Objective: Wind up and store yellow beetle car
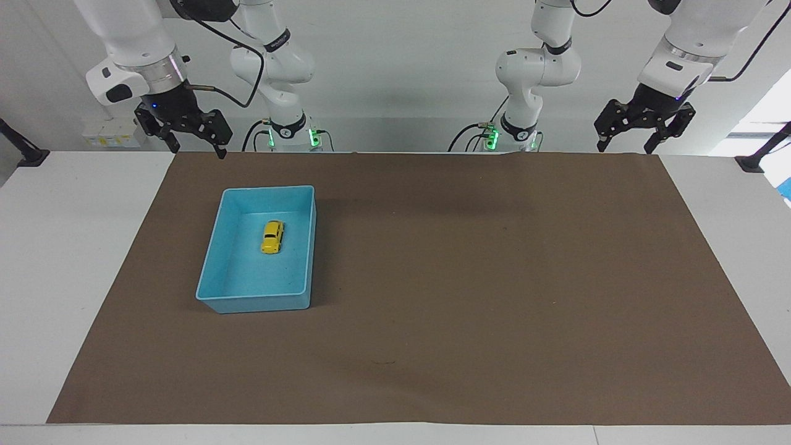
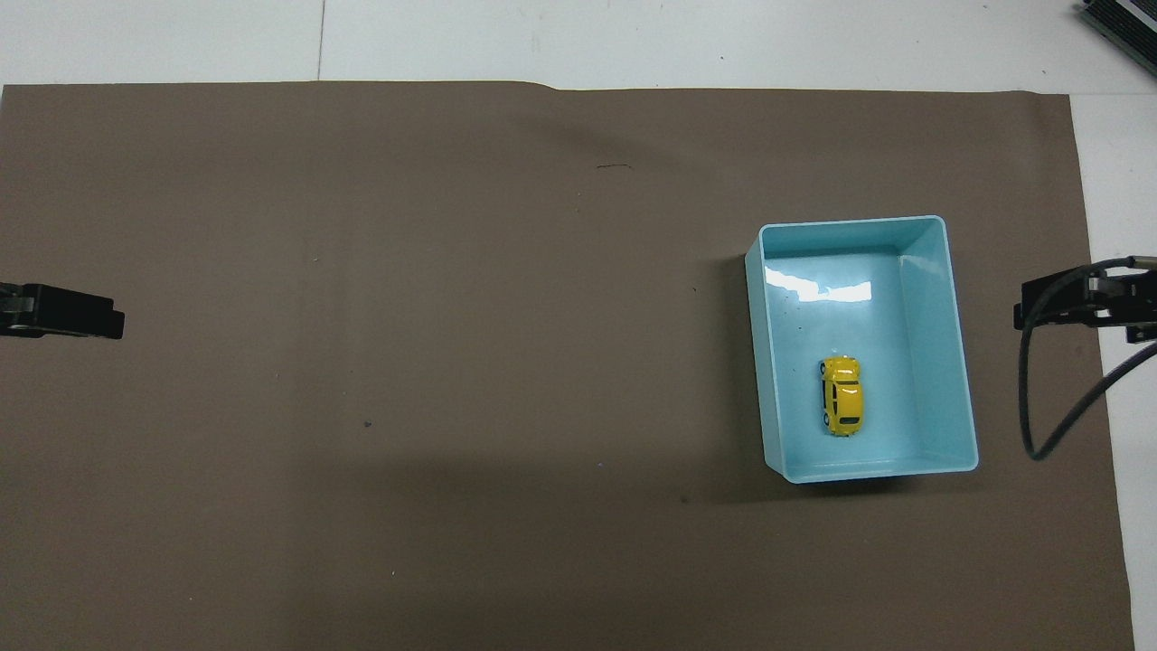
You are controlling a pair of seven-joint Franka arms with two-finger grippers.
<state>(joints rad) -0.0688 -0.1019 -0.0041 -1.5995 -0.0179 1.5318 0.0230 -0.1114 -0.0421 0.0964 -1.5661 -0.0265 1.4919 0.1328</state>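
Note:
The yellow beetle car (image 1: 272,237) (image 2: 842,409) lies on its wheels inside the light blue bin (image 1: 267,188) (image 2: 850,223), in the half nearer to the robots. The bin stands on the brown mat toward the right arm's end of the table. My right gripper (image 1: 198,150) (image 2: 1076,303) hangs open in the air over the mat's edge beside the bin, holding nothing. My left gripper (image 1: 624,148) (image 2: 63,312) hangs open and empty over the mat's edge at the left arm's end, where that arm waits. Neither gripper touches the car or the bin.
A brown mat (image 1: 494,278) covers most of the white table (image 1: 74,247). A black cable (image 2: 1039,398) loops down from the right wrist beside the bin. A dark device corner (image 2: 1125,23) shows at the table's corner farthest from the robots.

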